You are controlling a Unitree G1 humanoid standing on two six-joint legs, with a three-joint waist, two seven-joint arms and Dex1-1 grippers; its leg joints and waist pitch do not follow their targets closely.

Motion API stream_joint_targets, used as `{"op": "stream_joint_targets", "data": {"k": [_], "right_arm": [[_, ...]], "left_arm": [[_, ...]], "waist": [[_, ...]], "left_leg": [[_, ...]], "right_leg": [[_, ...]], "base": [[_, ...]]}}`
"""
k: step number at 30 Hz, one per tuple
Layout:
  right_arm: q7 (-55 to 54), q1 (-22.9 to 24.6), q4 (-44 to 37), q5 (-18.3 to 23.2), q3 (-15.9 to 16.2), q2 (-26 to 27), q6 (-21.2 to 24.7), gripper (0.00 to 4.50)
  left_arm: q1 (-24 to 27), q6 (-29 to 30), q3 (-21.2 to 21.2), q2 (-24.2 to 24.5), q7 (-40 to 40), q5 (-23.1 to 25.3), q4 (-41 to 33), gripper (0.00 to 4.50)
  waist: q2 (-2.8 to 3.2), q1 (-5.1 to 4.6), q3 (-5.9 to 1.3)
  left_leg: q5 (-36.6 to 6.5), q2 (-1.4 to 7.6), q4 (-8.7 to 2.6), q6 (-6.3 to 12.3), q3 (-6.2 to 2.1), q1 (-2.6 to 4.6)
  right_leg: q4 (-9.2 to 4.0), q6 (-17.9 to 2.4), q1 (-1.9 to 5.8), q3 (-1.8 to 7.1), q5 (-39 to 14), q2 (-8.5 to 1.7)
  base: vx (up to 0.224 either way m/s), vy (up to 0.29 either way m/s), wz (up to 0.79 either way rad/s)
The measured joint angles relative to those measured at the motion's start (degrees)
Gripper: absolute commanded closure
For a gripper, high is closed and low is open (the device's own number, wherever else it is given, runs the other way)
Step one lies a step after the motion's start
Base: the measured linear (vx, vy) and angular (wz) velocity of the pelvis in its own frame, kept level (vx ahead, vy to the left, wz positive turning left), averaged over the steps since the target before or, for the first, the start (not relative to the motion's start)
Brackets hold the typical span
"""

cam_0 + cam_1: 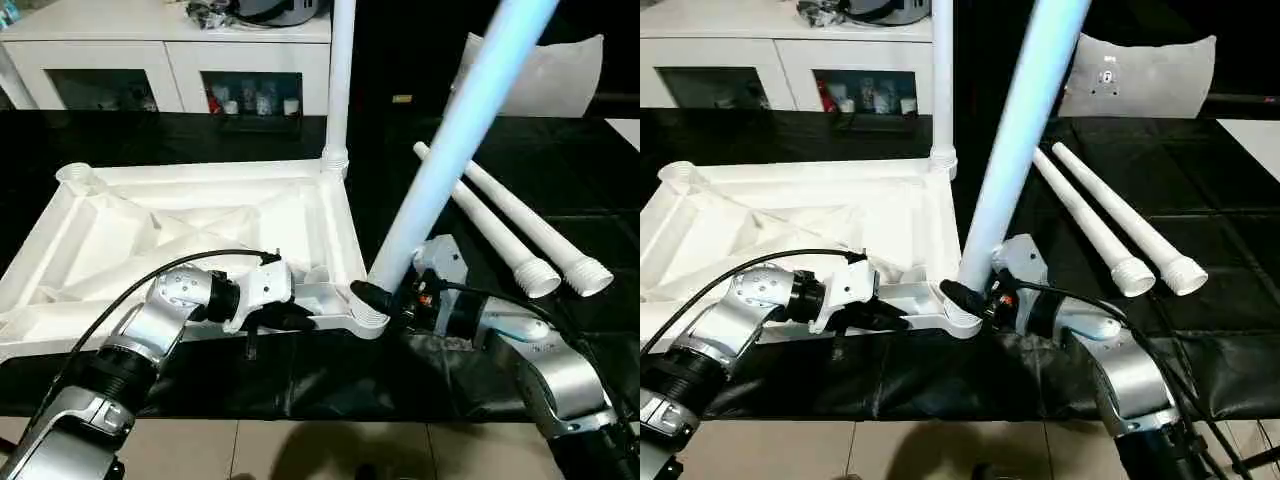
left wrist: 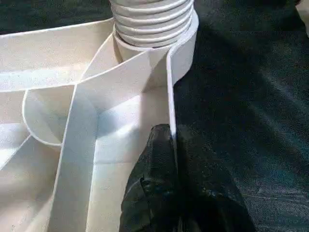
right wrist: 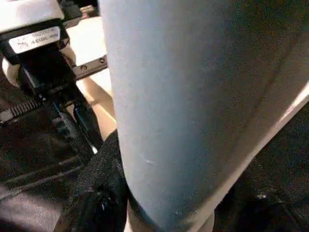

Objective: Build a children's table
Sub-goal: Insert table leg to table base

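The children's table top [image 1: 130, 225] lies upside down on the black cover, ribs up. One white leg [image 1: 340, 80] stands upright in the far right corner socket. A second leg [image 1: 455, 140] leans up and to the right from the near right corner socket [image 1: 368, 320]; my right gripper [image 1: 385, 300] is shut on it just above its threaded base, one black finger [image 3: 101, 188] against it. My left gripper [image 1: 298, 320] is shut on the top's near rim, fingers [image 2: 159, 159] pinching the thin wall beside that socket. Two loose legs [image 1: 495, 235] [image 1: 545, 235] lie to the right.
A white cabinet [image 1: 160, 50] with glass doors stands behind the table. A pale grey curved panel rests at the back right. The black cover [image 1: 590, 180] reaches the near edge, with tiled floor [image 1: 300, 450] below it.
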Motion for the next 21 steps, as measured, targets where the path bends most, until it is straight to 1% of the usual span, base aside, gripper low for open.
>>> {"op": "stream_joint_targets", "data": {"k": [3, 7, 10, 12, 14, 15, 16, 17, 18, 19, 20, 21], "right_arm": [[1.59, -2.22, 1.47, -1.67, 2.13, -0.71, -0.15, 2.6], [3.59, -2.89, 2.03, -1.68, 2.3, -1.26, -0.15, 2.6], [4.93, -3.69, 2.87, -1.65, 2.31, -1.3, -0.16, 2.6], [5.3, -3.83, 2.96, -1.57, 2.3, -1.38, -0.18, 2.6], [5.61, -4.24, 2.85, -1.4, 2.3, -1.81, -0.38, 2.6], [5.77, -4.42, 2.79, -1.36, 2.29, -1.95, -0.4, 2.6], [5.9, -4.65, 2.73, -1.31, 2.26, -2.07, -0.42, 2.6], [5.93, -4.8, 2.63, -1.29, 2.23, -2.09, -0.44, 2.6], [5.93, -5.0, 2.47, -1.29, 2.23, -2.05, -0.44, 2.6], [5.95, -5.2, 2.23, -1.28, 2.15, -1.98, -0.44, 2.6], [5.97, -5.39, 2.18, -1.26, 2.07, -1.78, -0.44, 2.6], [6.12, -5.52, 2.18, -1.25, 2.07, -1.73, -0.44, 2.6]], "left_arm": [[-0.01, 0.0, 0.0, 0.23, -0.12, 0.06, 0.01, 4.5], [-0.18, 0.0, 0.0, 0.31, -0.77, 0.07, 0.1, 4.5], [-0.87, 0.0, -0.12, 0.51, -1.81, 0.07, 0.57, 4.5], [-1.11, 0.0, -0.14, 0.57, -2.08, 0.08, 0.59, 4.5], [-2.59, 0.0, -0.31, 0.66, -2.96, 0.09, 1.42, 4.5], [-3.14, -0.01, -0.31, 0.66, -3.14, 0.08, 1.83, 4.5], [-4.02, -0.03, -0.34, 0.63, -3.49, 0.11, 2.56, 4.5], [-4.89, -0.27, -0.36, 0.61, -3.76, 0.18, 3.53, 4.5], [-5.56, -0.55, -0.36, 0.71, -4.22, 0.18, 4.14, 4.5], [-6.63, -1.06, -0.36, 0.77, -4.79, 0.22, 5.19, 4.5], [-7.64, -1.5, -0.36, 0.78, -5.42, 0.34, 6.45, 4.5], [-8.18, -1.74, -0.36, 0.78, -5.61, 0.6, 7.0, 4.5]], "waist": [[-0.05, -0.37, 0.02], [-0.09, -0.54, 0.05], [-0.25, -0.67, 0.21], [-0.47, -0.74, 0.51], [-0.87, -0.68, 1.32], [-0.97, -0.68, 1.71], [-0.97, -0.74, 2.14], [-0.77, -0.8, 2.55], [-0.74, -0.82, 2.85], [-0.67, -0.84, 3.27], [-0.67, -0.86, 3.7], [-0.88, -0.92, 3.86]], "left_leg": [[0.0, -0.01, 0.0, 0.0, -0.07, -0.02], [0.0, -0.02, -0.04, 0.0, -0.15, -0.03], [0.0, -0.06, -0.17, -0.01, -0.18, -0.03], [0.0, -0.08, -0.23, -0.01, -0.2, 0.0], [0.0, -0.1, -0.36, -0.01, -0.24, 0.03], [0.0, -0.09, -0.4, -0.01, -0.27, 0.08], [0.0, -0.07, -0.44, -0.01, -0.38, 0.16], [0.0, 0.03, -0.65, -0.01, -0.55, 0.15], [-0.01, 0.06, -0.88, -0.02, -0.63, 0.08], [-0.01, 0.04, -0.92, -0.02, -0.81, -0.02], [-0.01, -0.04, -0.93, -0.02, -0.86, 0.14], [-0.01, -0.19, -1.02, -0.02, -0.76, 0.4]], "right_leg": [[0.01, 0.0, 0.0, -0.1, 0.0, -0.02], [-0.01, 0.02, 0.03, -0.15, -0.01, -0.03], [-0.02, 0.06, 0.01, -0.14, -0.04, -0.03], [-0.02, 0.07, -0.01, -0.14, -0.05, -0.04], [-0.05, 0.1, -0.07, -0.19, -0.08, -0.04], [-0.13, 0.12, -0.12, -0.29, -0.09, -0.05], [-0.31, 0.14, -0.09, -0.58, -0.1, -0.1], [-0.88, 0.14, 0.21, -1.43, -0.11, -0.37], [-1.07, 0.16, 0.37, -1.74, -0.2, -0.47], [-0.86, 0.44, 0.75, -1.71, -0.59, -0.48], [-0.58, 0.39, 0.73, -1.42, -0.68, -0.45], [-0.49, 0.38, 0.52, -1.27, -0.73, -0.5]], "base": [[0.0, 0.0, 0.0], [0.0, 0.0, 0.0], [0.0, 0.0, 0.0], [0.0, 0.0, 0.0], [0.0, 0.0, 0.0], [0.0, 0.0, 0.0], [0.0, 0.0, 0.0], [0.0, 0.0, 0.0], [0.0, 0.0, 0.0], [0.0, 0.0, 0.0], [0.0, 0.0, 0.0], [0.0, 0.0, 0.0]]}}
